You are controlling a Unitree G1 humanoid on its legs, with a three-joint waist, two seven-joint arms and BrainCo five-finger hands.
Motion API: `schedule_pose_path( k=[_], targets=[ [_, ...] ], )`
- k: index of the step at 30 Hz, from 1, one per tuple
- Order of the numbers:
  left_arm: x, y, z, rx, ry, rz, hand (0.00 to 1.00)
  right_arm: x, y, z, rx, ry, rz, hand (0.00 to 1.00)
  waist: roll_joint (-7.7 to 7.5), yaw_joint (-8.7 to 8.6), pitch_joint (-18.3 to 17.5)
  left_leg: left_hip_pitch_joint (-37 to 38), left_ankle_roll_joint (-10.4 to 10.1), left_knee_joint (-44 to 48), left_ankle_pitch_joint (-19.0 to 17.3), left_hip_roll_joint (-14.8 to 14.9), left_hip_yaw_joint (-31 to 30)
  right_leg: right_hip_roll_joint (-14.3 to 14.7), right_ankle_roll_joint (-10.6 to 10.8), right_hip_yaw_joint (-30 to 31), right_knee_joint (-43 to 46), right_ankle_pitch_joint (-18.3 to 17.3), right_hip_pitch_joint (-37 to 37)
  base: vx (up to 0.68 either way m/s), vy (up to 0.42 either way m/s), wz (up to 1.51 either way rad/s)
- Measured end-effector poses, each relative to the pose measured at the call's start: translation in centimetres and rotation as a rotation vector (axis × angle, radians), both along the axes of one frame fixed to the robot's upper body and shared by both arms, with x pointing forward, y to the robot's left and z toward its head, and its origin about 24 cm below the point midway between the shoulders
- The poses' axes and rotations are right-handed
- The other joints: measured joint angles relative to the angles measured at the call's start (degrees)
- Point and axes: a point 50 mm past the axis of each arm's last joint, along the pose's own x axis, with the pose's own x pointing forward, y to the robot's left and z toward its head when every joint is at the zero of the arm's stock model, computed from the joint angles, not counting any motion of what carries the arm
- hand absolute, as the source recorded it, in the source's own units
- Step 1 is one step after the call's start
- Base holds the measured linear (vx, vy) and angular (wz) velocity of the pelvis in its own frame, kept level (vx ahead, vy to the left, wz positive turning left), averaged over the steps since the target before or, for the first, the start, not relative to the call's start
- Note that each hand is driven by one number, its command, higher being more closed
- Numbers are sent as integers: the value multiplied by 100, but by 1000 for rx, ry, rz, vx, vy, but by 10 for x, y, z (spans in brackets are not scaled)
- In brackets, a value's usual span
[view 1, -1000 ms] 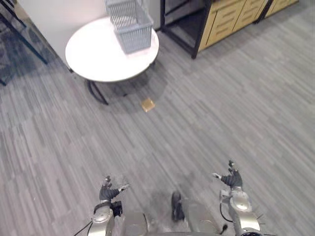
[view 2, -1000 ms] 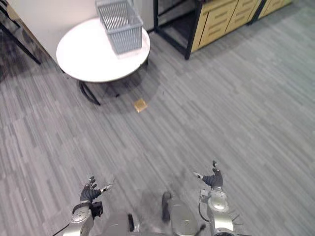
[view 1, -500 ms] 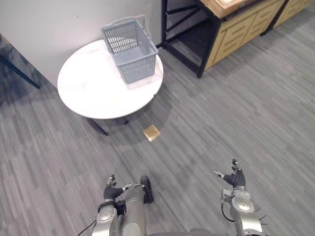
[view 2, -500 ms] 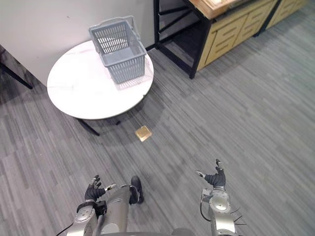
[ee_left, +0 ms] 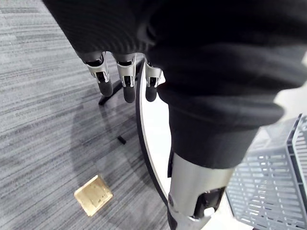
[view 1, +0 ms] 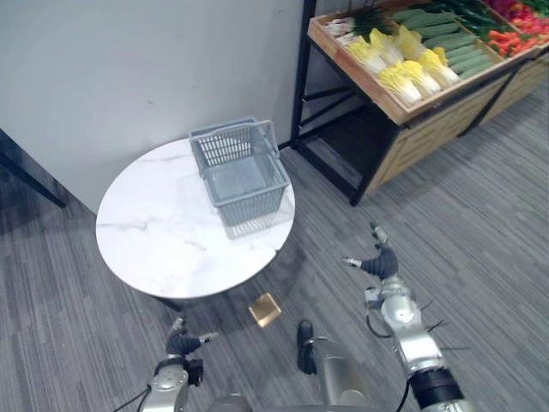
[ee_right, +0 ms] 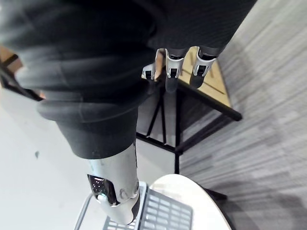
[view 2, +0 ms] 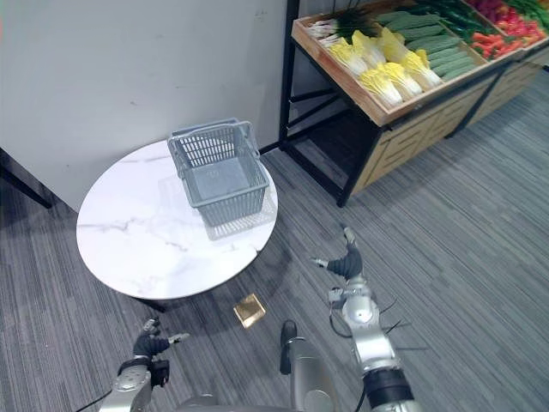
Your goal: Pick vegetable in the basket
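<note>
A grey plastic basket (view 1: 239,172) stands with nothing in it on the round white marble table (view 1: 163,240), near its far right rim. Vegetables lie in a wooden stand (view 1: 390,101) at the upper right: yellow-green cabbages (view 1: 405,69), green cucumbers (view 1: 455,47), red peppers (view 1: 515,34). My right hand (view 1: 378,261) hovers open over the floor between table and stand, fingers spread, holding nothing. My left hand (view 1: 182,342) hangs low by the table's near edge, open, with nothing in it. The basket (ee_left: 268,182) also appears past the left thumb.
A small tan square block (view 1: 265,309) lies on the grey plank floor under the table's near edge. A black frame (view 1: 343,154) carries the vegetable stand. A white wall (view 1: 129,77) runs behind the table. Dark legs (view 1: 30,176) of other furniture show at the far left.
The camera has tilted up and moved, bringing the vegetable stand into view. My right hand has risen and reached forward towards the stand. My left hand has stayed low.
</note>
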Motion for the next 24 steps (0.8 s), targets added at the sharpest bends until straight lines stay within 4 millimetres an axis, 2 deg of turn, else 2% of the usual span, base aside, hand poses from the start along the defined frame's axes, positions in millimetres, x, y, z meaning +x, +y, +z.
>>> schedule_pose_path(
  k=[1, 2, 3, 4, 6, 7, 9, 11, 12, 13, 14, 17, 19, 21, 23, 24],
  targets=[
    [-2, 1, -1, 7, 11, -3, 0, 1, 2, 4, -17, -17, 11, 0, 52, -5, -6, -172, -117, 673, 86, 117, -187, 0, -16, -213, -85, -251, 317, 390, -213, 78],
    [-5, -1, -4, 2, 25, -4, 0, 2, 8, 6, -35, -21, 35, 0, 140, -8, 0, -548, -379, 1670, 325, 271, -307, 83, -56, -427, -326, -347, 691, 444, -253, 71],
    [-9, -4, -6, -6, 34, 0, 0, 3, 16, 6, -55, -24, 68, 0, 183, 32, -5, -855, -393, 2419, 605, 426, -306, 189, -92, -459, -548, -382, 967, 402, -221, 35],
    [-18, -5, -9, -13, 54, 7, 0, 7, 30, 11, -79, -40, 121, 0, 238, 60, -13, -1183, -319, 3193, 607, 694, -70, 353, -103, -461, -853, -378, 1308, 314, -160, 0],
    [-31, -6, -14, -19, 91, 15, 0, 12, 56, 20, -116, -79, 215, 0, 219, 106, -19, -1531, -93, 3530, 464, 921, 294, 419, -157, -413, -1229, -368, 1730, 274, -92, -21],
    [-33, -7, -16, -24, 101, 17, 0, 14, 66, 25, -158, -102, 252, 0, 220, 197, -22, -1708, 24, 3314, 390, 942, 429, 409, -172, -316, -1420, -352, 1913, 247, -50, -30],
    [-35, -6, -16, -19, 108, 19, 0, 20, 78, 29, -229, -121, 294, 0, 247, 324, -26, -1953, 124, 2648, 327, 914, 457, 379, -144, -198, -1621, -329, 2080, 203, 20, -32],
    [-38, -4, -17, -16, 116, 22, 0, 27, 85, 27, -311, -114, 325, 0, 249, 338, -19, -2041, 100, 1673, 341, 738, 361, 287, -84, -147, -1747, -292, 2202, 220, 117, -18],
    [-38, -5, -17, -19, 116, 22, 0, 31, 85, 26, -363, -105, 335, 0, 310, 340, -11, -2018, -77, 871, 501, 613, 290, 257, -10, -114, -1817, -249, 2280, 190, 151, -16],
    [-39, -6, -17, -21, 119, 23, 0, 33, 85, 25, -384, -99, 337, 0, 364, 344, -7, -1978, -167, 458, 751, 559, 289, 266, 14, -110, -1830, -254, 2312, 240, 252, -26],
    [-40, -7, -19, -23, 128, 22, 0, 37, 82, 27, -438, -101, 333, 0, 581, 346, 1, -1891, -212, -66, 1519, 581, 313, 365, 252, 28, -1826, -350, 2384, 188, 218, -12],
    [-38, -6, -19, -18, 130, 18, 0, 45, 83, 31, -479, -105, 327, 0, 516, 343, 2, -1805, -179, -360, 1542, 376, 338, 165, 374, 143, -1888, -318, 2328, 110, 175, -7],
    [-37, -4, -19, -11, 131, 13, 0, 59, 95, 47, -555, -146, 357, 0, 527, 348, 7, -1727, -48, -770, 1636, 208, 419, 45, 494, 337, -1980, -296, 2209, 42, 163, -11],
    [-37, 1, -18, 3, 130, 12, 0, 71, 102, 63, -600, -183, 363, 0, 537, 396, 15, -1739, 30, -959, 1718, 160, 462, 14, 540, 366, -2027, -262, 2116, -13, 76, -6],
    [-32, 6, -15, 20, 115, 10, 0, 83, 106, 86, -637, -234, 341, 0, 556, 512, 60, -1777, 55, -1203, 1865, 125, 462, 8, 550, 399, -2026, -227, 1944, -33, 31, -6],
    [-30, 7, -14, 23, 111, 10, 0, 87, 107, 93, -650, -251, 334, 0, 574, 510, 79, -1831, 61, -1270, 1919, 115, 447, 8, 548, 388, -2018, -211, 1863, -62, 26, 2]
  ],
)
